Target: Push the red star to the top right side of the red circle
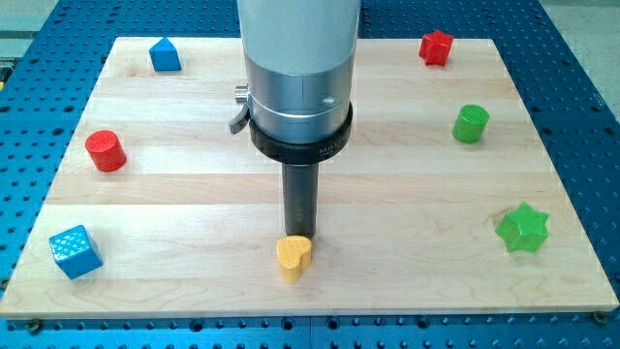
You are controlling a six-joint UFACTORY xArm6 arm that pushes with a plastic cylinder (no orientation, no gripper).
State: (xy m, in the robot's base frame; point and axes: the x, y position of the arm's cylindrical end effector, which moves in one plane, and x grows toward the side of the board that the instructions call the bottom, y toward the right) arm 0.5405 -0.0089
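The red star (437, 47) lies near the board's top right corner. The red circle (105, 150) stands far off at the view's left, about mid-height. My rod comes down from the big grey arm body in the middle of the view. My tip (297, 236) is at the lower middle of the board, right behind and touching or almost touching the yellow heart (293, 256). The tip is far from both red blocks.
A blue triangular block (165, 54) lies at the top left, a blue cube (75, 251) at the bottom left. A green cylinder (471, 124) is at the right, a green star (523, 228) at the lower right. The wooden board (387, 281) ends at a blue perforated table.
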